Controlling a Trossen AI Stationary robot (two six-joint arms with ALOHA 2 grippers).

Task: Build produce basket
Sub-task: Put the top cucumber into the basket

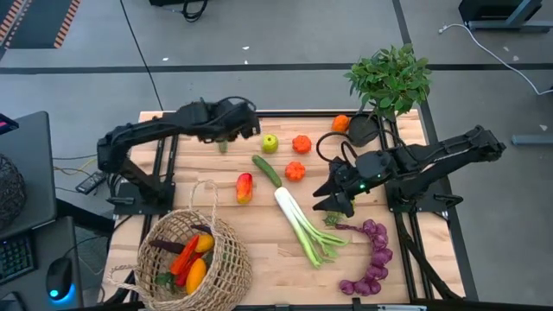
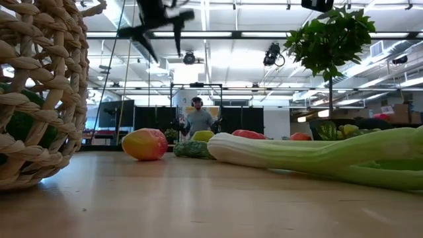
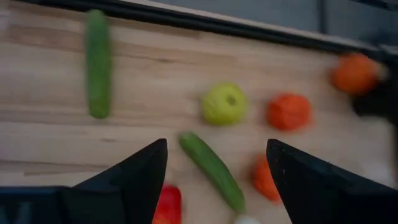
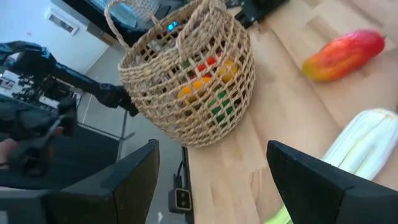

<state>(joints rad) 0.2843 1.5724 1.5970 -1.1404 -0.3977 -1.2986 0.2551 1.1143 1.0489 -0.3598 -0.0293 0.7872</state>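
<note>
– Basket check: we see the round tan wicker basket [image 1: 194, 255] at the table's near-left corner, some produce inside.
– Yep, we see left gripper [image 3: 216, 165] and right gripper [image 4: 213, 165] both spread open, empty.

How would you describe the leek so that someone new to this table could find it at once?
Start at the wicker basket at the table's near left corner and look right, toward the middle of the wooden top. The leek lies there on a slant, white at one end and splitting into green leaves at the other. It is the longest piece, paler than the dark cucumber beside its white end.
</note>
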